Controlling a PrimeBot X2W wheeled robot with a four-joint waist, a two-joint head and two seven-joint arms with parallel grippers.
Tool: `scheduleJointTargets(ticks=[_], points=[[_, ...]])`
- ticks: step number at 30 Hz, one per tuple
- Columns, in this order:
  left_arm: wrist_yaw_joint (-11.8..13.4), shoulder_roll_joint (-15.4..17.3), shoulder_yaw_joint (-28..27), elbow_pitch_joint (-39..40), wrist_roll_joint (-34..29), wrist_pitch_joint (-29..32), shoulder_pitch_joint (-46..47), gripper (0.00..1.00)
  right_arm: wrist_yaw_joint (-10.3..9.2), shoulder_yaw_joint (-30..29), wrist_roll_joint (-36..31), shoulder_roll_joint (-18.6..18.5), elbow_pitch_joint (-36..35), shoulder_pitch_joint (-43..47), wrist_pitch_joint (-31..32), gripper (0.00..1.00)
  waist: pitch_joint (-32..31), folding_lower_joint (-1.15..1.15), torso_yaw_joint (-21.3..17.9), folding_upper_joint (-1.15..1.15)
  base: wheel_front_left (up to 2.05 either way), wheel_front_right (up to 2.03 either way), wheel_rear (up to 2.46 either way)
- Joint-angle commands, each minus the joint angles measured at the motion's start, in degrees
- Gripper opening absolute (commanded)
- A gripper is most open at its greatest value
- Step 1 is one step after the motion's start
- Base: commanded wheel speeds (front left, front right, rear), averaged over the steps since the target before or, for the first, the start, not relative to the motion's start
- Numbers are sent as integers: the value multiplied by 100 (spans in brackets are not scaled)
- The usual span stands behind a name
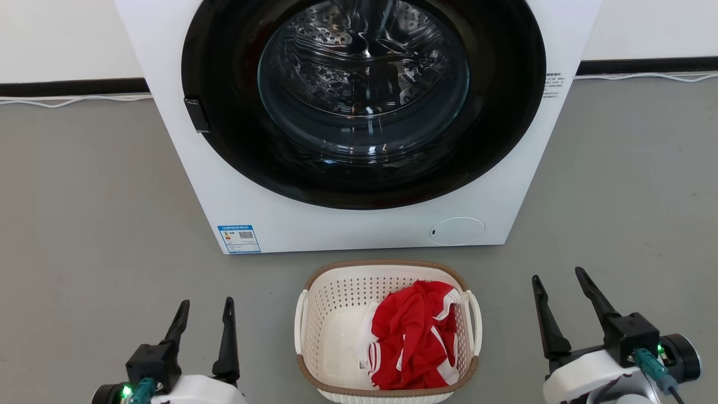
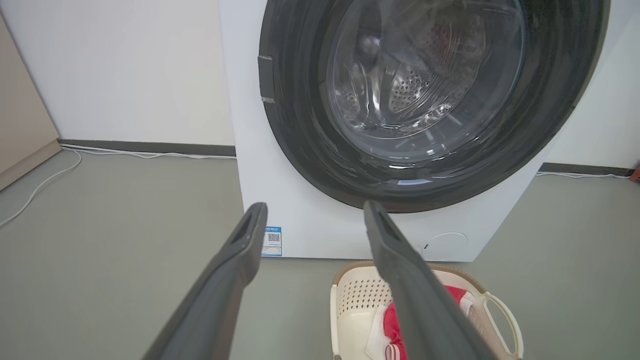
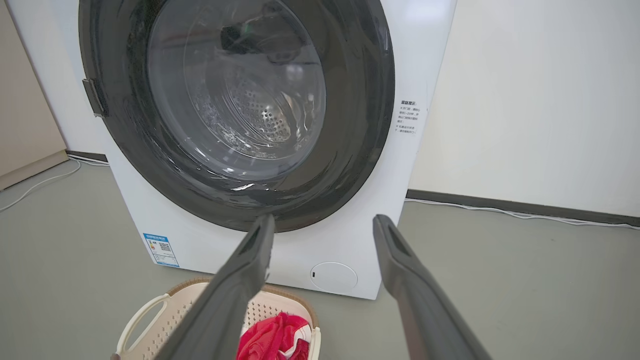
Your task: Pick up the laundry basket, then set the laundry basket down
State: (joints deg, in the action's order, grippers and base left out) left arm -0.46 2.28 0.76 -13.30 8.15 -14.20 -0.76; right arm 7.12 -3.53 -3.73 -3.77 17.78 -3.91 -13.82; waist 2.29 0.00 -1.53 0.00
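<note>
The laundry basket [image 1: 336, 303] stands on the grey floor [image 1: 84, 224] just in front of the washing machine [image 1: 336, 224], below its round door [image 1: 363, 78], with a narrow strip of floor between the basket's far rim and the machine's white front. A red and white garment [image 1: 415, 331] lies crumpled in the right half of the basket, reaching up to the right rim, while the left half of the bottom is bare. The machine sits towards the far edge of the floor, where a pale cable [image 1: 67, 101] runs along the wall. A blue label [image 1: 239, 238] is stuck at the lower left corner of the machine's front and a round flap [image 1: 457, 230] sits at its lower right. The left gripper [image 1: 206, 303] hangs to the left of the basket and the right gripper [image 1: 558, 275] to its right, each well apart from the side handles and touching nothing. Both have their fingers spread with only air between them. In the left wrist view the left gripper [image 2: 315, 205] points at the machine [image 2: 310, 225], with the basket [image 2: 357, 300] and garment [image 2: 394, 325] low on the right. In the right wrist view the right gripper [image 3: 324, 217] faces the machine [image 3: 320, 245], with the basket [image 3: 172, 310] and garment [image 3: 272, 335] low on the left.
</note>
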Motion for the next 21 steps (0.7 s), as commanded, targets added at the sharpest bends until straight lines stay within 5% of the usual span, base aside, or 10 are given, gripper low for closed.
scheduleJointTargets(ticks=[1, 21], points=[[68, 60, -129, 176, -181, -80, 62, 100, 36, 139, -178, -62, -115, -229, -118, 100, 7, 0, 3, 0, 0, 0, 0], [71, 60, -146, 155, -99, -80, 57, 100, 36, 52, -84, -14, -105, -215, -118, 100, 46, 0, -3, 0, 0, 0, 0]])
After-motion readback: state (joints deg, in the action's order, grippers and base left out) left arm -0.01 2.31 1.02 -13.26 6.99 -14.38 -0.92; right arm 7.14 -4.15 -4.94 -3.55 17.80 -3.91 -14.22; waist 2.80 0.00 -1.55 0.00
